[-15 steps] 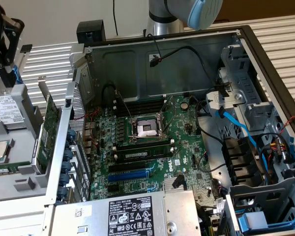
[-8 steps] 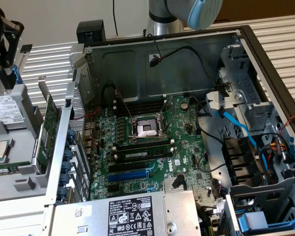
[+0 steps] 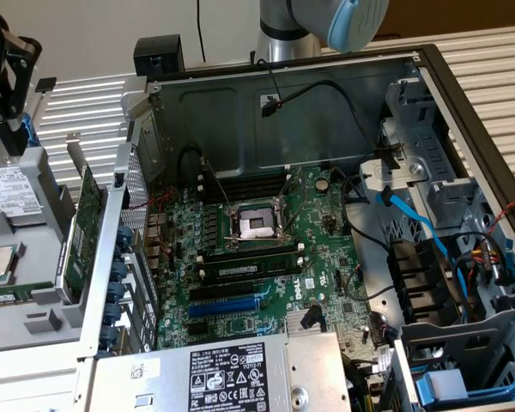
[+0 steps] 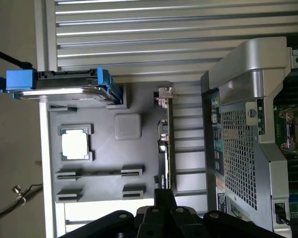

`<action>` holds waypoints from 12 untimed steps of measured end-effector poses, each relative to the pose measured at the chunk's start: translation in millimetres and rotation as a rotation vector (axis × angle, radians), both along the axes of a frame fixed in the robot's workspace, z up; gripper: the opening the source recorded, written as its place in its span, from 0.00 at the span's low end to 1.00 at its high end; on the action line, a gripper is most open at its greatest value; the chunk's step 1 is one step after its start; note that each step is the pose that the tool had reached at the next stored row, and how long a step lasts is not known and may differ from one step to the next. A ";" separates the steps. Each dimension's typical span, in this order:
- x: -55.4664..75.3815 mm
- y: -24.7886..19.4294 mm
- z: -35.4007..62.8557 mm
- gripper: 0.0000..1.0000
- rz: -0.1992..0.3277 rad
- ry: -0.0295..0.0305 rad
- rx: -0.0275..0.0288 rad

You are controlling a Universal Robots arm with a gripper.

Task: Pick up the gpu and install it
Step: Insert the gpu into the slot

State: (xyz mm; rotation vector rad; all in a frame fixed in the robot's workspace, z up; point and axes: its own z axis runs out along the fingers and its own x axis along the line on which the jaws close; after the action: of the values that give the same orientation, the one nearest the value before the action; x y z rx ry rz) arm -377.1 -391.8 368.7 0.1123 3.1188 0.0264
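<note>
Pincer (image 4: 165, 198) hangs at the upper left of the exterior view, above the grey parts tray (image 3: 36, 319) and touching nothing. I cannot tell whether it is apart or together. The gpu (image 3: 86, 215) stands on edge at the left of that frame, between the tray and the open case (image 3: 240, 103), bracket end up. Its slot on the motherboard (image 3: 326, 240) is unfilled.

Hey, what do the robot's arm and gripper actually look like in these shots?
The arm is a round, silver-grey metal tube that meets a rounded joint with a light blue cap. The gripper is plain black, built from chunky linked segments with round pivot knuckles. No markings can be read on either.
</note>
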 end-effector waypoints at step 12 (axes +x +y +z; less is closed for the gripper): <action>-3.9 3.4 -2.8 0.11 0.000 -0.0059 -0.0002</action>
State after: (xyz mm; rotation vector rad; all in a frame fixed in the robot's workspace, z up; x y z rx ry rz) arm -381.0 -388.4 365.9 0.1120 3.1129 0.0264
